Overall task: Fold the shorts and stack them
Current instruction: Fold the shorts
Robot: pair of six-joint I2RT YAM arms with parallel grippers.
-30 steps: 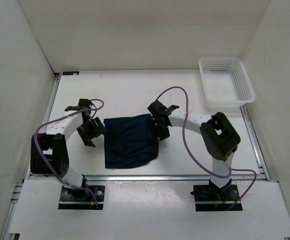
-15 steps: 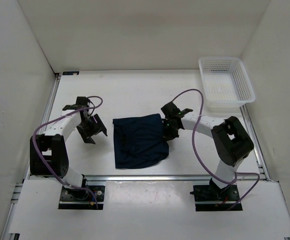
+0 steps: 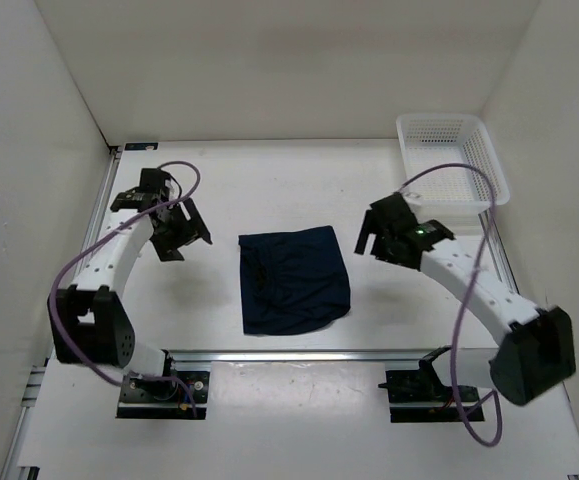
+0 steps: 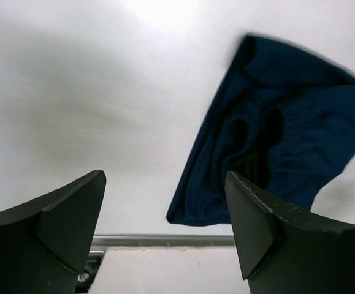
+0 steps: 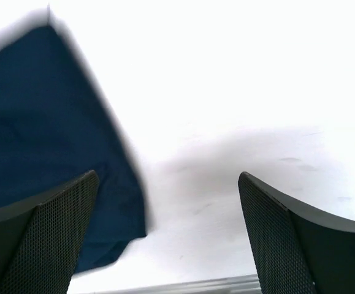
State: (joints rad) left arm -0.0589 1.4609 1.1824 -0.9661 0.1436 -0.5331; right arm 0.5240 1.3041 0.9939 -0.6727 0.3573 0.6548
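The dark navy shorts lie folded into a rough rectangle on the white table, near its front middle. My left gripper hangs open to the left of them, a clear gap away. On the other side my right gripper is open too, just off the shorts' right edge. In the left wrist view the shorts show their gathered waistband, beyond the empty left gripper. The right wrist view has the shorts at the left, with their right edge and bare table between the right gripper's fingers.
A white mesh basket stands at the back right corner, just behind the right arm. A metal rail runs along the table's front edge. White walls close the left, back and right sides.
The shorts have slid to the right with the right gripper, which then let go and drew off to the right. The left gripper pulled back, up and farther away.
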